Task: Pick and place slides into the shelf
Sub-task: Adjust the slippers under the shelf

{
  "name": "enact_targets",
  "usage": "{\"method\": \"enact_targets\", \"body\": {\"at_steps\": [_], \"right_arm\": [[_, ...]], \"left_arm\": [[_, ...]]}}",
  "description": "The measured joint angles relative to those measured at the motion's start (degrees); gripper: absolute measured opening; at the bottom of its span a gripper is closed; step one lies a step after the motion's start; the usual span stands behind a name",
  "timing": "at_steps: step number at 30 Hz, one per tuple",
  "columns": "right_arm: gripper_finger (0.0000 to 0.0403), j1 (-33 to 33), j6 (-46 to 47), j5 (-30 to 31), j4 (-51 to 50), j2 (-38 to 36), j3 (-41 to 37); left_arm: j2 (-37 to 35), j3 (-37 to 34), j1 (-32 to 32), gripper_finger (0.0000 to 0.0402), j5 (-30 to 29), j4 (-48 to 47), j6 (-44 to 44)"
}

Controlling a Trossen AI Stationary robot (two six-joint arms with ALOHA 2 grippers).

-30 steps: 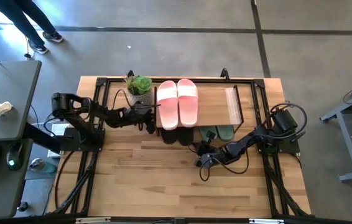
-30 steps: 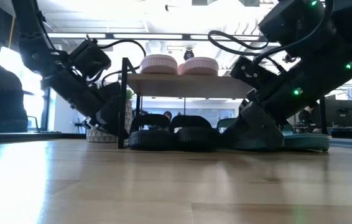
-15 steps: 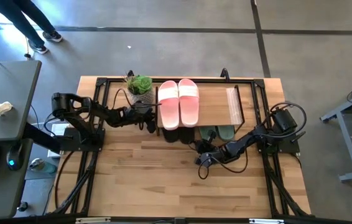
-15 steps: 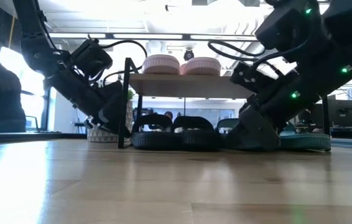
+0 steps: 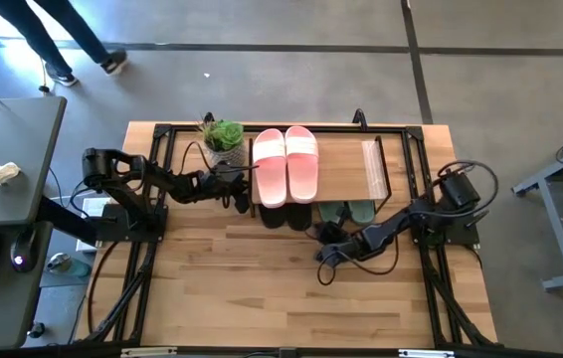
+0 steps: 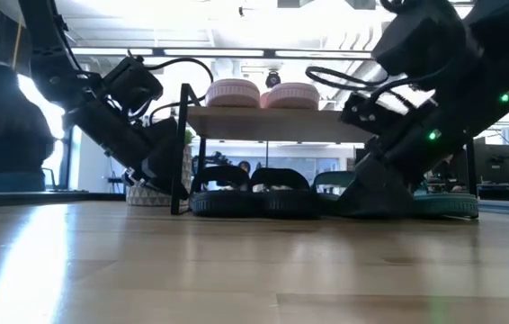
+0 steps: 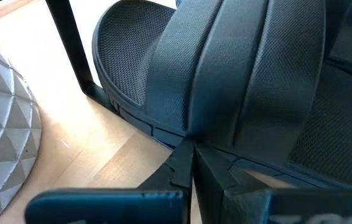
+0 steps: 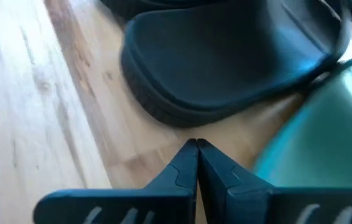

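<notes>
**Shoes on the rack, both claws closed**

Moved a little since a second ago: right arm pulled slightly back toward its own side, and walking person at the far left corner stepped along. Left arm much the same as before.

Big wooden table under everything. Low shelf at the far side of the table, with a light plank top and thin black legs.

Two pink slides side by side on top of the shelf, touching each other. Two black slides under the shelf on the table, side by side, heels peeking out past the front edge. Two green slides under the shelf too, just to the right of the black ones.

Small green plant in a pale patterned pot, just beside the shelf's left end.

Left gripper low at the shelf's left front leg, right up against the near black slide, fingers pressed together and holding nothing. Right gripper low on the table in front of the shelf, near the spot between a black slide and a green one, fingers pressed together too, holding nothing.
</notes>
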Motion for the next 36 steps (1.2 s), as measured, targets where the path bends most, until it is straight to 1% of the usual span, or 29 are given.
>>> {"method": "enact_targets", "body": {"at_steps": [3, 9, 13, 15, 20, 22, 25, 36], "right_arm": [[0.0000, 1.21, -0.14, -0.44, -2.48, -2.28, 0.00], [0.0000, 3.17, -7.55, -9.39, 5.09, -3.14, 0.02], [0.0000, 2.76, -10.49, -6.88, 7.16, -3.14, 0.01], [0.0000, 1.70, -10.79, -8.11, 8.31, -2.93, 0.02], [0.0000, -0.24, -11.56, -10.16, 12.49, 0.54, 0.00], [0.0000, -0.43, -11.59, -9.90, 13.24, 1.63, 0.00], [0.0000, -0.25, -11.56, -7.51, 14.13, 2.04, 0.00], [0.0000, -2.97, -11.96, -7.19, 14.29, 2.04, 0.00]], "left_arm": [[0.00, 0.00, 0.00, 0.0000, 0.00, -0.04, -0.01], [-0.02, 0.00, 0.00, 0.0000, 0.02, -0.20, -0.02], [-0.02, 0.00, 0.00, 0.0000, 0.04, -0.20, -0.02], [-0.02, 0.00, 0.00, 0.0000, 0.04, -0.20, -0.02], [-0.04, -0.02, 0.00, 0.0000, 0.04, -0.26, -0.02], [-0.04, -0.02, 0.00, 0.0000, 0.04, -0.30, -0.02], [-0.04, -0.02, 0.00, 0.0000, 0.04, -0.42, -0.02], [-0.04, -0.04, 0.00, 0.0000, 0.26, -0.48, -0.07]]}}
